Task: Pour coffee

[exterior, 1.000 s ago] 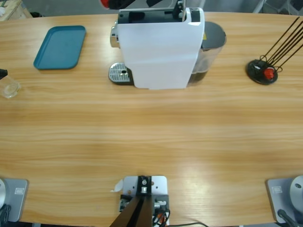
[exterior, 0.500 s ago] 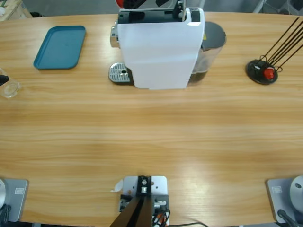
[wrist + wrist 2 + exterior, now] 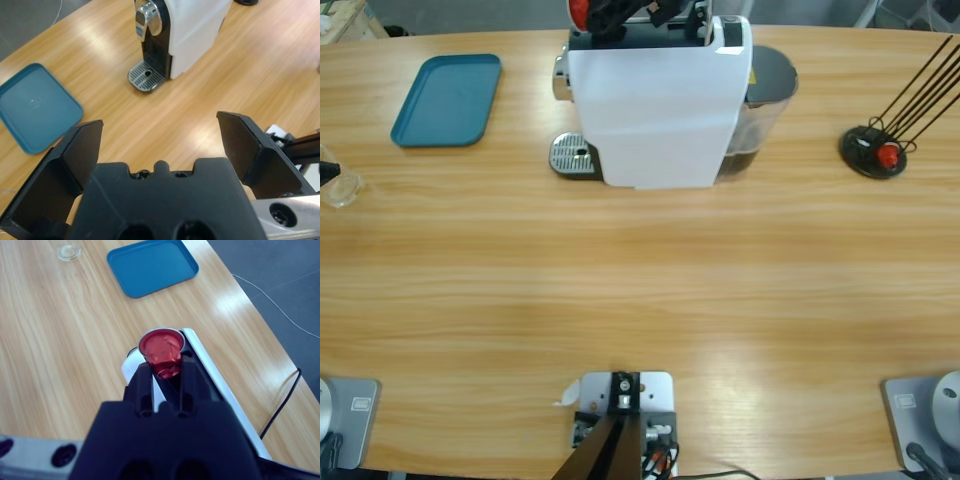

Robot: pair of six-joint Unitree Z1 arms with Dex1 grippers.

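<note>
The right claw (image 3: 162, 372), clamped on a red capsule (image 3: 162, 354), hovers over the top of the coffee machine (image 3: 655, 110) and should lower squarely into its slot, while the left claw (image 3: 160, 145) gapes wide over the tabletop (image 3: 640, 290); no coffee is visible yet.

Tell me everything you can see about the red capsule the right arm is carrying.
The red capsule is a small cup-shaped pod, glossy metallic red like foil, with a silver rim and a slightly crinkled face turned toward the wrist camera. It is pinched between the two black jaws of the right tool, which touch its tapered sides. It is held just above the top of the white coffee machine, at the machine's far edge in the high view. Nothing else touches it.
</note>
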